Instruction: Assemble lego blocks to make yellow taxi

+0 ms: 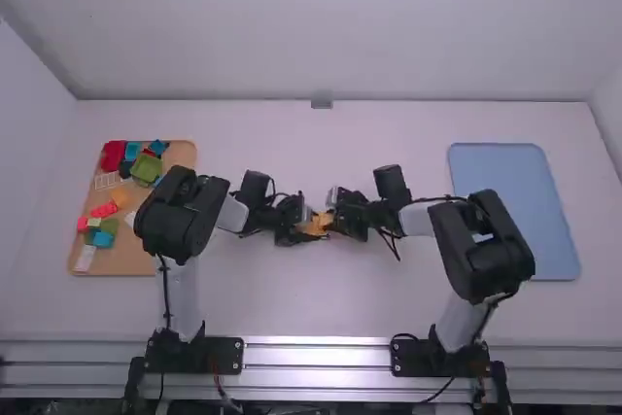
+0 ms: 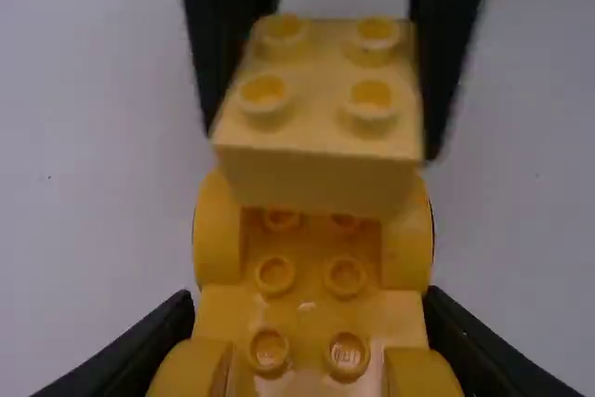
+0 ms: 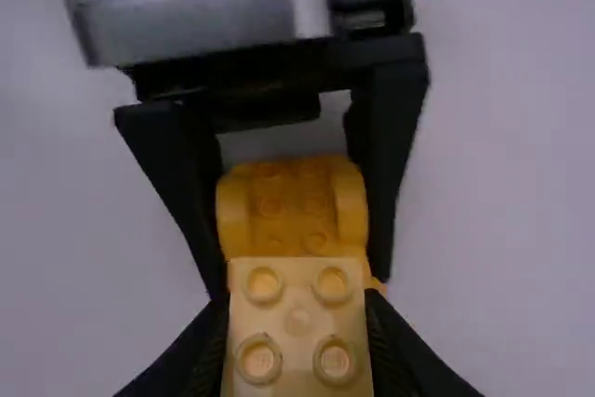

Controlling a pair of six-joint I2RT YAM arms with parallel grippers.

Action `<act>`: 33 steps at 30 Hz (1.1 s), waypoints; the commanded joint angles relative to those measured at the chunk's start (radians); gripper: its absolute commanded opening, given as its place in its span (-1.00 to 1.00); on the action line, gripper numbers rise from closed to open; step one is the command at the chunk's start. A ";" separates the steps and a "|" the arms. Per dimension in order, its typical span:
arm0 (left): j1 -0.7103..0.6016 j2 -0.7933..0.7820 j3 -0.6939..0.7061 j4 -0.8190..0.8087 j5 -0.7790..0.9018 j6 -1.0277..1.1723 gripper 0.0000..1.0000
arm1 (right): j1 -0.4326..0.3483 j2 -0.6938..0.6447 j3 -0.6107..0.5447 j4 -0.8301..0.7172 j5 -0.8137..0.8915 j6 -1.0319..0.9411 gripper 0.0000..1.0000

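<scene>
In the high view my left gripper (image 1: pixel 297 230) and right gripper (image 1: pixel 342 223) face each other at mid-table, yellow pieces (image 1: pixel 318 224) between them. The left wrist view has my left gripper (image 2: pixel 311 360) shut on an orange-yellow car base (image 2: pixel 310 276) with studs and raised fenders. Above one end of that base is a pale yellow block (image 2: pixel 321 160), four studs up, between the other arm's fingers. In the right wrist view my right gripper (image 3: pixel 297 341) is shut on the pale yellow block (image 3: pixel 297 323), which overlaps the base (image 3: pixel 293 206); whether they touch I cannot tell.
A wooden tray (image 1: pixel 136 258) at the left holds several red, blue, green and white bricks. On the right lies a blue board (image 1: pixel 515 211). White walls rise behind the table (image 1: pixel 321 308).
</scene>
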 commanded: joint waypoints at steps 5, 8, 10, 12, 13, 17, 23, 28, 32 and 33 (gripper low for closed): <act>0.006 0.027 -0.026 -0.018 0.008 0.007 -0.03 | -0.019 0.036 -0.005 0.016 -0.083 -0.062 -0.42; 0.006 0.027 -0.024 -0.030 0.007 0.007 -0.07 | 0.007 0.036 -0.005 0.011 -0.051 -0.059 -0.45; 0.006 0.027 -0.022 -0.050 0.007 0.008 -0.08 | 0.031 0.036 -0.005 0.012 -0.027 -0.059 -0.44; 0.003 0.027 -0.022 -0.058 0.005 0.007 -0.08 | 0.043 0.036 -0.005 0.012 0.002 -0.058 -0.47; -0.002 0.027 -0.023 -0.060 0.001 0.007 -0.08 | 0.048 0.036 -0.005 0.012 0.025 -0.041 -0.49; -0.002 0.027 -0.021 -0.054 0.000 0.007 -0.08 | 0.049 0.036 -0.005 -0.008 0.056 -0.017 -0.49; -0.002 0.027 -0.021 -0.052 0.000 0.007 -0.09 | 0.040 0.036 -0.005 -0.015 0.049 -0.018 -0.48; -0.002 0.027 -0.022 -0.051 0.000 0.007 -0.09 | 0.040 0.036 -0.005 -0.015 0.048 -0.017 -0.30; -0.002 0.027 -0.021 -0.052 0.000 0.007 -0.09 | 0.040 0.036 -0.005 -0.013 0.043 -0.017 0.11; -0.002 0.027 -0.021 -0.051 0.000 0.007 -0.09 | 0.040 0.036 -0.005 -0.011 0.043 -0.016 0.16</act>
